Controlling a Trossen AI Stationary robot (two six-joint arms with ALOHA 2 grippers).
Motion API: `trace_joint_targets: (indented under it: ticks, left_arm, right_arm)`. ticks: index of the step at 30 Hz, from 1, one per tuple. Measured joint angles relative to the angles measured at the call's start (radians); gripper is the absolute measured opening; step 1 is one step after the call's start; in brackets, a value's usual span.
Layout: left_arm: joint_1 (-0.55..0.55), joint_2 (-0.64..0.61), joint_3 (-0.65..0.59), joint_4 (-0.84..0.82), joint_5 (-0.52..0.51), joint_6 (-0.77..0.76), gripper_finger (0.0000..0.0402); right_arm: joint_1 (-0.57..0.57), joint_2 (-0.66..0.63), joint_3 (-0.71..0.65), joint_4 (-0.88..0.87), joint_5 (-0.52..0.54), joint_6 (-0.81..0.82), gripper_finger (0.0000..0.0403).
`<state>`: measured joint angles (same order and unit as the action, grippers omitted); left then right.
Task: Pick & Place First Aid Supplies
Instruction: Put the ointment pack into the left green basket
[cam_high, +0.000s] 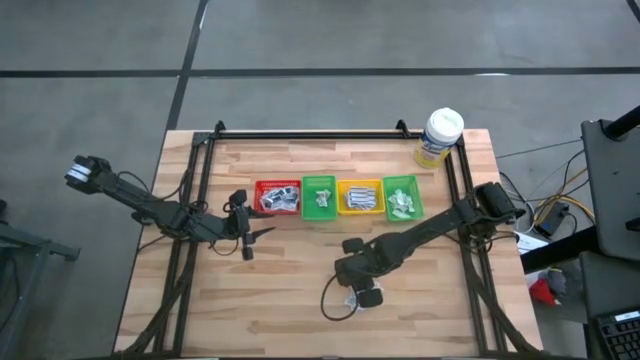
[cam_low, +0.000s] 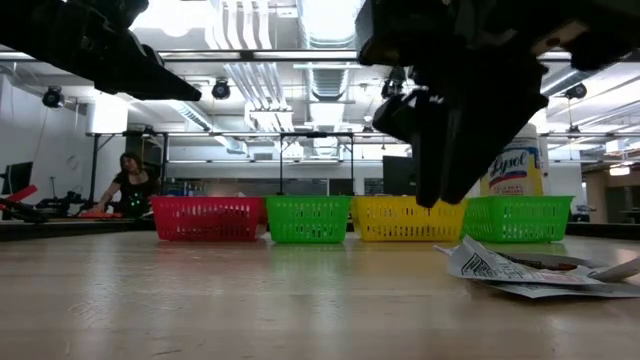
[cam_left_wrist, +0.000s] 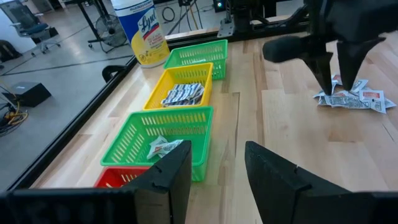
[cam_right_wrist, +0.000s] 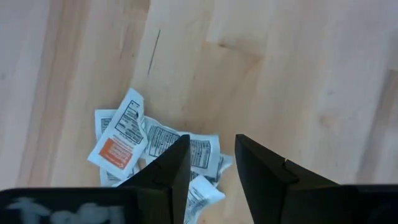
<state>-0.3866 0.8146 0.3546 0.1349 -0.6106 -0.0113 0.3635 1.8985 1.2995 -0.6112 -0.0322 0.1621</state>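
- The left arm reaches in from the table's left edge, stretched well above the wood, and its left gripper (cam_high: 246, 232) hangs just left of the red bin (cam_high: 277, 197), on the near side of the bin row.
- Its two fingers (cam_left_wrist: 166, 177) stand apart with a clear gap between them, holding nothing and touching nothing; they point along the row of bins.
- The row runs red bin, green bin (cam_high: 319, 197), yellow bin (cam_high: 359, 196), then a second green bin (cam_high: 402, 197), side by side along the far half of the table (cam_high: 300, 310). Each has white packets in it.
- A white-capped bottle (cam_high: 439, 136) with a yellow label stands behind the last green bin, near the table's far right corner.
- The right arm comes from the right edge and slants down across the wood to a spot in front of the yellow bin, well clear of the row; its right gripper (cam_high: 362, 290) points straight down.
- Its fingers (cam_right_wrist: 166, 171) are partly open, with a narrow gap, empty, hanging just above the pile without touching it.
- The loose packets (cam_right_wrist: 152, 149) lie in a small overlapping heap on the bare wood under that gripper, in front of the yellow bin; one (cam_right_wrist: 118, 147) shows an orange patch.
- Open wood lies all around the heap, and between it and the bins.
- A person (cam_low: 128, 180) is in the room behind the red bin.
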Motion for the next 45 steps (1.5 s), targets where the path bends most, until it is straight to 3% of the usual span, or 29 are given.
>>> trace_joint_targets:
  ticks: [25, 45]
  left_arm:
    - [0.001, 0.003, 0.0, 0.004, -0.004, 0.0, 0.0151]
    - [0.001, 0.003, 0.0, 0.003, -0.008, 0.0, 0.0151]
  right_arm:
    - [-0.033, 0.109, 0.003, -0.01, -0.053, -0.061, 0.0129]
    - [-0.036, 0.111, 0.009, -0.014, -0.043, -0.069, 0.0071]
